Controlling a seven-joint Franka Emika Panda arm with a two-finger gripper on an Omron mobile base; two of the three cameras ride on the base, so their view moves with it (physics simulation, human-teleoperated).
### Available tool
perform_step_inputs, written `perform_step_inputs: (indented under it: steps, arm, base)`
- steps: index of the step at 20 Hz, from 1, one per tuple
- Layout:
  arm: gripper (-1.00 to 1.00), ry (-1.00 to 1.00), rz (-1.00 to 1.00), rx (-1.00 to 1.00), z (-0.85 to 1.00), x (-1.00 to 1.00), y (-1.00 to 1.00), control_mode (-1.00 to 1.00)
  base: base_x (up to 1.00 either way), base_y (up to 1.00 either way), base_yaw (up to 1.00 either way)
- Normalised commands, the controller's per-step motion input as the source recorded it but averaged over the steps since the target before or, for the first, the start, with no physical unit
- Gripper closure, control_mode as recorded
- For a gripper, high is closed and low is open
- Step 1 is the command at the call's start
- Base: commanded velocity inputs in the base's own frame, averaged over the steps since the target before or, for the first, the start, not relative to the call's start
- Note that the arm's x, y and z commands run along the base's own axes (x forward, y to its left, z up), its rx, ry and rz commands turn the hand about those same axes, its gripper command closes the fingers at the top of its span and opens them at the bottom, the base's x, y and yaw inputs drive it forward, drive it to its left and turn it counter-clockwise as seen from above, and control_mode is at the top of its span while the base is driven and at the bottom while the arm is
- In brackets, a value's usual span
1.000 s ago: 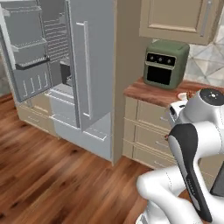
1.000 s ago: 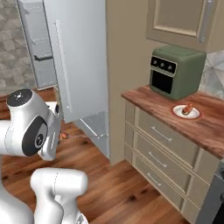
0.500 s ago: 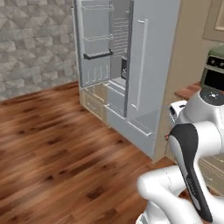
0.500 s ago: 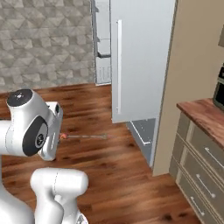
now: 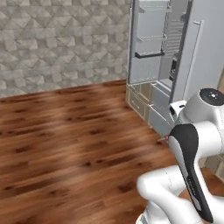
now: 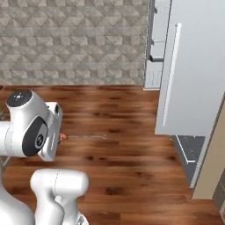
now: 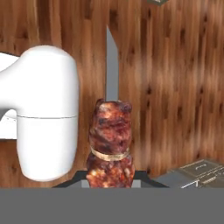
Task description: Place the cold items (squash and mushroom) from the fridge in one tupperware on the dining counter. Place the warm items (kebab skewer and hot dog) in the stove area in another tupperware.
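My gripper (image 7: 109,181) is shut on the kebab skewer (image 7: 109,146), a browned chunk of meat on a grey metal rod (image 7: 112,65) that points away from the hand over the wooden floor. In the right base view the kebab skewer (image 6: 85,136) juts out level to the right of the white hand, with a bit of meat (image 6: 63,136) at the hand. In the left base view a red tip of the meat (image 5: 166,138) peeks out beside the wrist. The squash, mushroom, hot dog and tupperware are out of view.
The fridge (image 5: 168,65) stands open at the right, its door shelves and lower drawers showing. Its grey door (image 6: 193,66) swings out at the right of the right base view. A stone-tiled wall (image 5: 61,43) runs behind a wide stretch of wooden floor (image 5: 65,144).
Both base views have swung left with the base: the counter and toaster oven have left the picture and the fridge has slid to the right. The arm keeps its pose and its hold.
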Motion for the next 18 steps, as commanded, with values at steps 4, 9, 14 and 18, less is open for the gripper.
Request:
perform_step_inputs:
  steps: [4, 9, 14, 18]
  arm:
    - [1.00, 0.00, 0.00, 0.00, 0.00, 0.00, 0.00, 1.00]
    - [1.00, 0.00, 0.00, 0.00, 0.00, 0.00, 0.00, 1.00]
    - [1.00, 0.00, 0.00, 0.00, 0.00, 0.00, 0.00, 1.00]
    - [1.00, 0.00, 0.00, 0.00, 0.00, 0.00, 0.00, 1.00]
  base:
    - [0.81, 0.38, 0.43]
    - [0.95, 0.48, 0.38]
    - [0.90, 0.29, 0.37]
    - [0.93, 0.39, 0.38]
